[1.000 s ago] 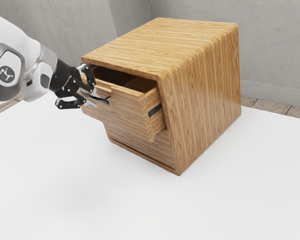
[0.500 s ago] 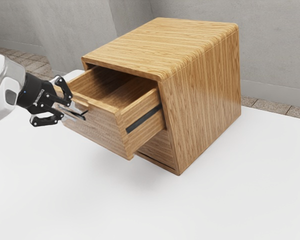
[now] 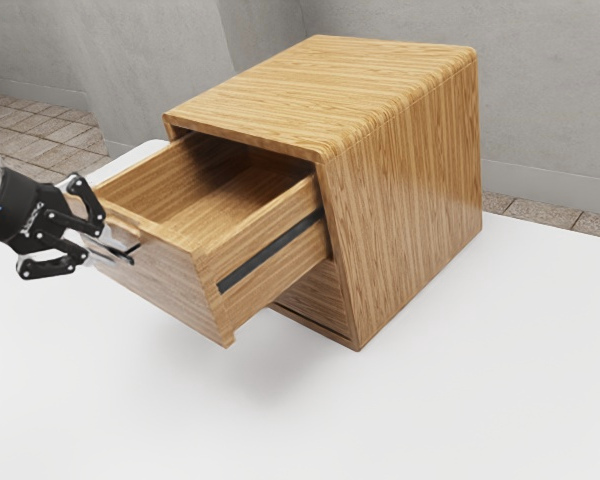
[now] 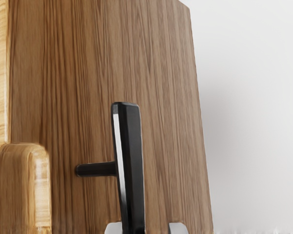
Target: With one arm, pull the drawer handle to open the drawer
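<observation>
You have bright, soft, even light from overhead in the exterior view. The top of the cabinet (image 3: 320, 90) glows pale, the white table (image 3: 460, 400) is close to washed out, and a faint, soft-edged shadow lies on it beneath the open drawer (image 3: 180, 285), with a darker pocket under the cabinet's top where the drawer goes in. In the wrist view you see the drawer front in duller, browner shade, a thin bright glint down one edge of the black handle (image 4: 132, 165), and the table beside it glaring white.
</observation>
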You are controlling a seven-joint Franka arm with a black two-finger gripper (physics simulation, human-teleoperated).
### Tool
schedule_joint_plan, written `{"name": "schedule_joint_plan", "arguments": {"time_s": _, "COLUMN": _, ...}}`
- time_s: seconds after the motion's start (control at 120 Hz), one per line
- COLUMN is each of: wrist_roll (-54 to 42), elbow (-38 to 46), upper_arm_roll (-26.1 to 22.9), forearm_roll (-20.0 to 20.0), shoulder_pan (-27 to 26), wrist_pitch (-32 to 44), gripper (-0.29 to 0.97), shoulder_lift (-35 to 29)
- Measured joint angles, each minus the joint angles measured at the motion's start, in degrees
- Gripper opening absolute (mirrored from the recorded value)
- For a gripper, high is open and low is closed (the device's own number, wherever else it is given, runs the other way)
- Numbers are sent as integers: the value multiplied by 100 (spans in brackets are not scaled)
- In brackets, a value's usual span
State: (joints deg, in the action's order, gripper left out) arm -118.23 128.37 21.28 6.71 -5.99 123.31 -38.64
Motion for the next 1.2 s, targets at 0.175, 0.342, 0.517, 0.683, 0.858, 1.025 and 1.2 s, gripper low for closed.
{"name": "schedule_joint_plan", "arguments": {"time_s": 0.175, "wrist_roll": 56, "elbow": 63, "upper_arm_roll": 75, "forearm_roll": -120, "shoulder_pan": -2, "wrist_pitch": -215, "gripper": 1, "shoulder_lift": -142}}
{"name": "schedule_joint_plan", "arguments": {"time_s": 0.342, "wrist_roll": 93, "elbow": 117, "upper_arm_roll": 77, "forearm_roll": -185, "shoulder_pan": -3, "wrist_pitch": -344, "gripper": 1, "shoulder_lift": -278}}
{"name": "schedule_joint_plan", "arguments": {"time_s": 0.517, "wrist_roll": 137, "elbow": 111, "upper_arm_roll": 78, "forearm_roll": -375, "shoulder_pan": -3, "wrist_pitch": -459, "gripper": 0, "shoulder_lift": -339}}
{"name": "schedule_joint_plan", "arguments": {"time_s": 0.683, "wrist_roll": 169, "elbow": 92, "upper_arm_roll": 78, "forearm_roll": -426, "shoulder_pan": 25, "wrist_pitch": -535, "gripper": 11, "shoulder_lift": -334}}
{"name": "schedule_joint_plan", "arguments": {"time_s": 0.858, "wrist_roll": 195, "elbow": -15, "upper_arm_roll": 69, "forearm_roll": -442, "shoulder_pan": 28, "wrist_pitch": -655, "gripper": 20, "shoulder_lift": -364}}
{"name": "schedule_joint_plan", "arguments": {"time_s": 1.025, "wrist_roll": 222, "elbow": -1006, "upper_arm_roll": -4, "forearm_roll": -503, "shoulder_pan": 192, "wrist_pitch": -1292, "gripper": 23, "shoulder_lift": -265}}
{"name": "schedule_joint_plan", "arguments": {"time_s": 1.2, "wrist_roll": 1270, "elbow": -4753, "upper_arm_roll": -825, "forearm_roll": -1286, "shoulder_pan": 279, "wrist_pitch": -3514, "gripper": 41, "shoulder_lift": 2208}}
